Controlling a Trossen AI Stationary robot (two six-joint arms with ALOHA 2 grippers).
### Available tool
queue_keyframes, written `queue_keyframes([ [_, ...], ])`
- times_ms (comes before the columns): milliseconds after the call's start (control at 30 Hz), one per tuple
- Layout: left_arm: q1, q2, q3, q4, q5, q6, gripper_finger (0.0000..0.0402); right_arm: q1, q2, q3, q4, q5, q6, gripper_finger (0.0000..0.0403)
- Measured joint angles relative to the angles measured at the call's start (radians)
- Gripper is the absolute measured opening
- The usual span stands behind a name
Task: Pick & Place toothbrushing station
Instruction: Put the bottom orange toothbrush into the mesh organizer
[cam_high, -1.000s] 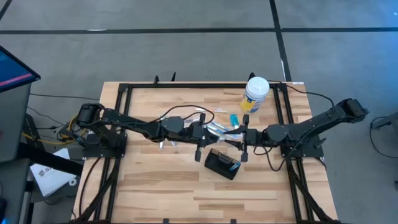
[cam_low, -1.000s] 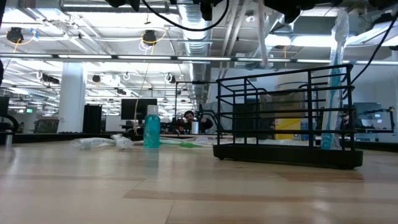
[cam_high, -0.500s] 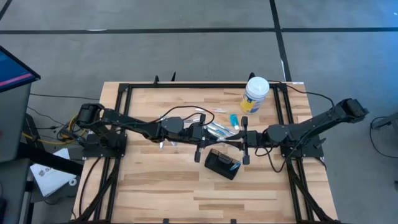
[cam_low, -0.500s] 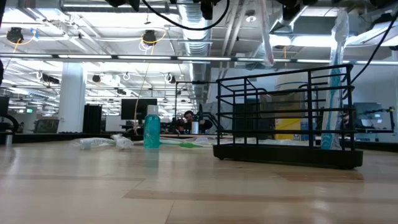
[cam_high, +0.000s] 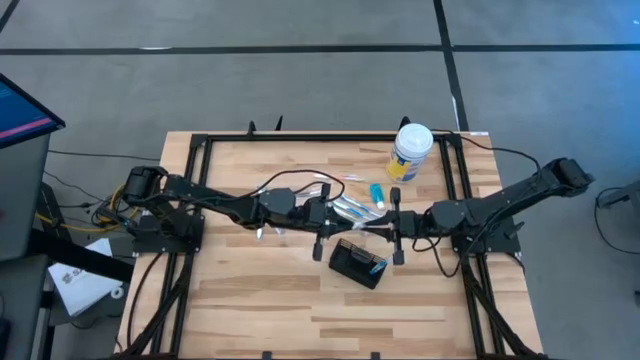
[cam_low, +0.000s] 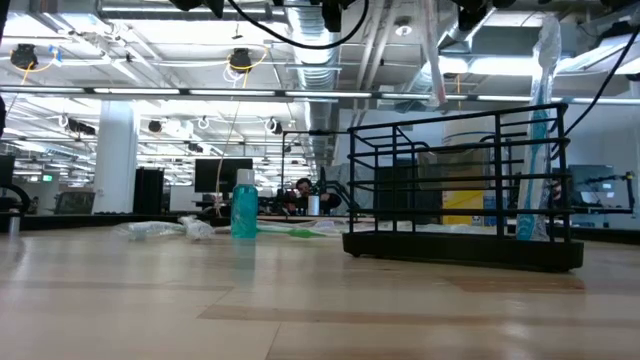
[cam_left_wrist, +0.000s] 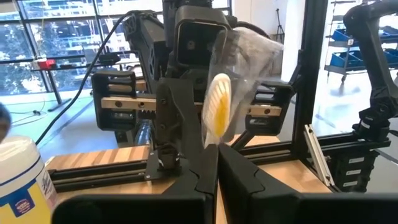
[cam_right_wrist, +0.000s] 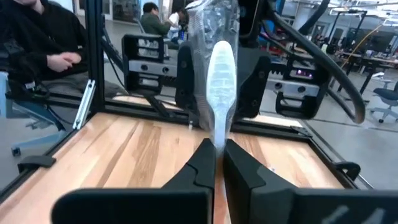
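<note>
Above the toothbrushing station (cam_high: 358, 264), my right gripper (cam_right_wrist: 217, 152) is clamped on a wrapped toothbrush (cam_right_wrist: 219, 74); my left gripper (cam_left_wrist: 217, 163) pinches the same brush at nearly the same place.

A white-lidded tub (cam_high: 411, 150) stands near my tabletop's (cam_high: 260, 300) far edge, a small teal bottle (cam_high: 376, 192) just beside it.

Left end effector (cam_left_wrist: 217, 167) clamped on wrapped toothbrush (cam_left_wrist: 219, 112), right end effector (cam_left_wrist: 186, 134) facing
</note>
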Motion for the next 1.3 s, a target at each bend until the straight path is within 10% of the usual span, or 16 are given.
queue_keyframes([
  [833,0.000,-0.001,-0.059,-0.007,0.002,-0.003,0.0003,0.003,-0.281,-0.049,-0.294,0.154,0.091,0.0001],
  [1300,0.000,-0.001,-0.059,-0.006,0.002,-0.003,0.0003,0.101,-0.472,-0.270,-0.011,0.099,0.124,0.0000],
])
